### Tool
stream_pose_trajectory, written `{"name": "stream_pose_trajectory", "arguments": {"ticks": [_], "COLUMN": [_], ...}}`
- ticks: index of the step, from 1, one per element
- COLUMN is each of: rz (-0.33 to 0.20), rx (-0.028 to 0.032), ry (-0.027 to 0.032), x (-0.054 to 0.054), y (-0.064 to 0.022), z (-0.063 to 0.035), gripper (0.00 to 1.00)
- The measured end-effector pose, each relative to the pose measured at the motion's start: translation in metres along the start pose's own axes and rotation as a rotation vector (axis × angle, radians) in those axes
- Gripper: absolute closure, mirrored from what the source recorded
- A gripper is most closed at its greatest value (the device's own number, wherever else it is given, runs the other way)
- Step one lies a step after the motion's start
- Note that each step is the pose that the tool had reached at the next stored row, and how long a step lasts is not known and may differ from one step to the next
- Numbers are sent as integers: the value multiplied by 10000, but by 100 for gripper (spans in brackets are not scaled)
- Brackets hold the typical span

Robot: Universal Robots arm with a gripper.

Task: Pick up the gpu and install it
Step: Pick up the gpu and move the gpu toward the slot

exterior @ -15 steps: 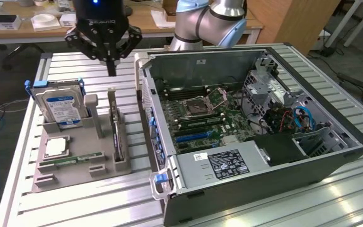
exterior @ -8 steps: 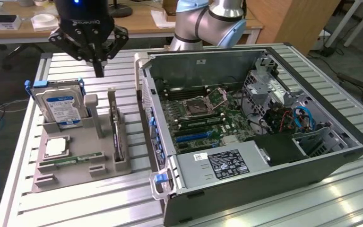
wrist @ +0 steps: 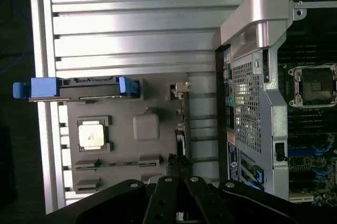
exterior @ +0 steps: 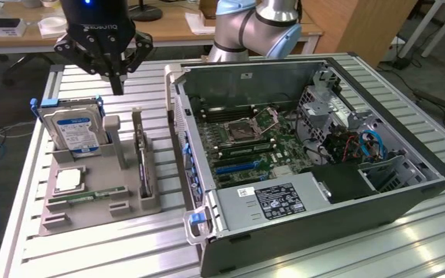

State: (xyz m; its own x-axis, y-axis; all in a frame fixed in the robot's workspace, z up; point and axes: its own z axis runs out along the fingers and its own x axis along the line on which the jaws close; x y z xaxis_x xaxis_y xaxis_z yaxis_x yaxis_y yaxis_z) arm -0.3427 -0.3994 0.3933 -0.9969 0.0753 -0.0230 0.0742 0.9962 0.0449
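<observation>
Gpu (exterior: 142, 165) upright near blue-labelled hard drive (exterior: 72, 130)

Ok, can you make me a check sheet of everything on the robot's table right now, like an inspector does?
Surface: ridged metal table.
Job's things: gpu stands on edge in the grey holder, not picked up; open computer case beside it, on the exterior view's right.
Clutter: hard drive, processor chip and RAM stick in the same holder.
Grippers: gripper shut, holding nothing, up above the holder's far end.
Cables: blue cables inside the case; dark cables on the floor.
Surroundings: wooden desk behind the table.
</observation>
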Motion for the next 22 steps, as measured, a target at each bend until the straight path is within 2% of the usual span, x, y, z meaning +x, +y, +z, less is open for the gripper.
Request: {"name": "stream_pose_trajectory", "arguments": {"ticks": [5, 7, 8, 10, 11, 12, 18, 22], "rz": [0, 0, 0, 1, 0, 1, -190, -626], "rx": [0, 0, 0, 0, -1, 1, -4, -14], "ry": [0, 1, 0, 0, 0, 0, 9, 30], "x": [0, 0, 0, 0, 0, 0, -1, 0], "y": [0, 0, 0, 0, 0, -1, -51, -57], "z": [0, 0, 0, 0, 0, 0, -2, 6], "gripper": [89, 77, 77, 65, 65, 59, 59, 59]}}
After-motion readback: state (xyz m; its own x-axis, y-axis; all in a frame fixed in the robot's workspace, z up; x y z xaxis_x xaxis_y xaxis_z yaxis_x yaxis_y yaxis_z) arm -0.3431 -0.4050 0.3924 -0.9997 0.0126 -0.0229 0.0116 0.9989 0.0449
